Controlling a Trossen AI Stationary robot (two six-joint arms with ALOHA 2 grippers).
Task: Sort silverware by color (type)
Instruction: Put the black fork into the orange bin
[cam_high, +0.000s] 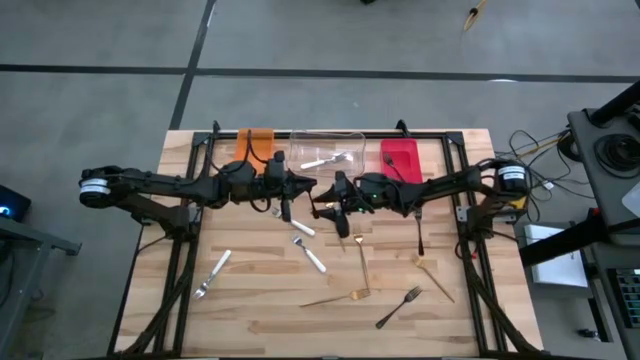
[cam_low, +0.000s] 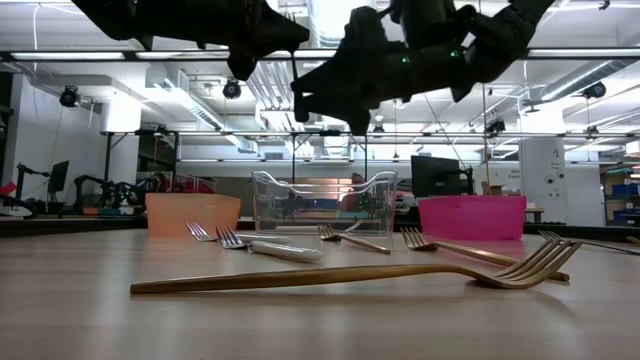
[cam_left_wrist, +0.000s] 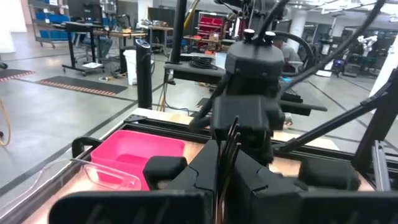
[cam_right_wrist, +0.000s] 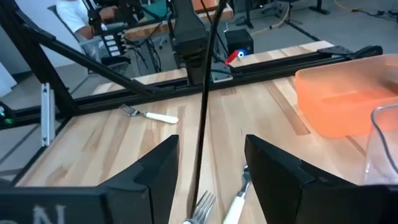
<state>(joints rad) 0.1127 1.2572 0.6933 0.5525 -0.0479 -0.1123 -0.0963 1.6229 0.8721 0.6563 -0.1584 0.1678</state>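
My left gripper (cam_left_wrist: 225, 180) reaches in from the left over the table's middle (cam_high: 303, 188) and is shut on a slim black fork (cam_left_wrist: 232, 134). My right gripper (cam_right_wrist: 208, 168) faces it from the right (cam_high: 328, 198). It is open, with one finger on each side of the black fork (cam_right_wrist: 202, 112) and touching nothing. Other silverware lies flat on the table. There are white-handled silver pieces (cam_high: 212, 272) (cam_high: 311, 256), gold ones (cam_high: 362, 265) (cam_high: 335, 298) and black ones (cam_high: 398, 306) (cam_high: 419, 225). My left gripper pinches the black fork's thin shaft (cam_left_wrist: 227, 155) between its two shut fingers, reaching level from the table's left. The pronged end (cam_left_wrist: 234, 124) sticks out past the fingertips. The fork is lifted clear of the table.
Three bins stand in a row at the far edge: orange (cam_high: 255, 142), clear (cam_high: 327, 152) with silver pieces inside, and red (cam_high: 401, 158). A gold fork (cam_low: 350, 275) lies close to the near edge. The dark frame rails (cam_high: 180, 250) run along both sides.
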